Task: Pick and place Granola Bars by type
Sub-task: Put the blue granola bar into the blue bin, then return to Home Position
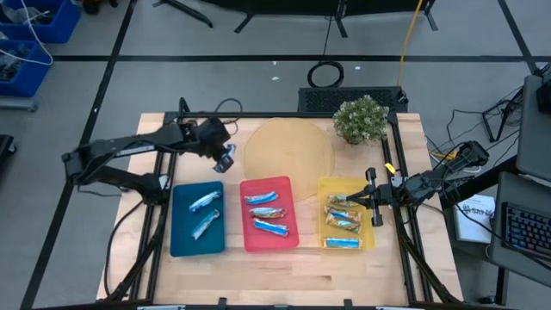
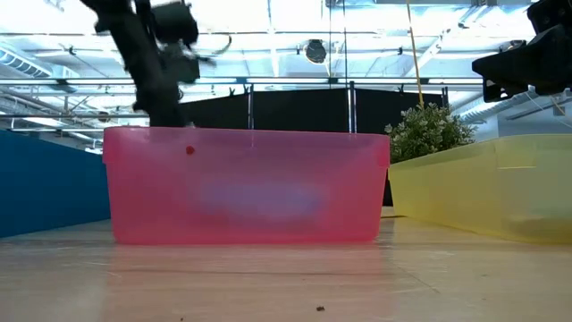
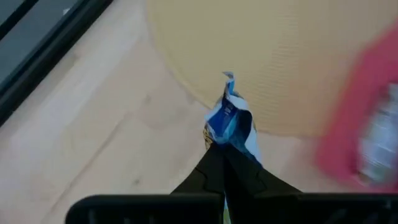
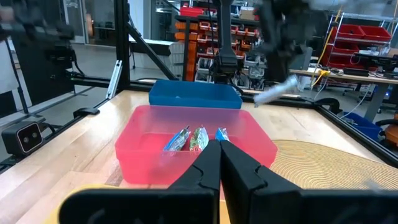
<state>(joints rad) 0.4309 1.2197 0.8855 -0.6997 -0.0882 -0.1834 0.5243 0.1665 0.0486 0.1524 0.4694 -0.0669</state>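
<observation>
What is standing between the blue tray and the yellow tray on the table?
In the high view, the red tray stands between the blue tray and the yellow tray; it holds three granola bars.

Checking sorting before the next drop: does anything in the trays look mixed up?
Yes. The red tray holds a brown-gold bar between two blue ones, so its types look mixed. The left gripper holds a blue bar.
</observation>
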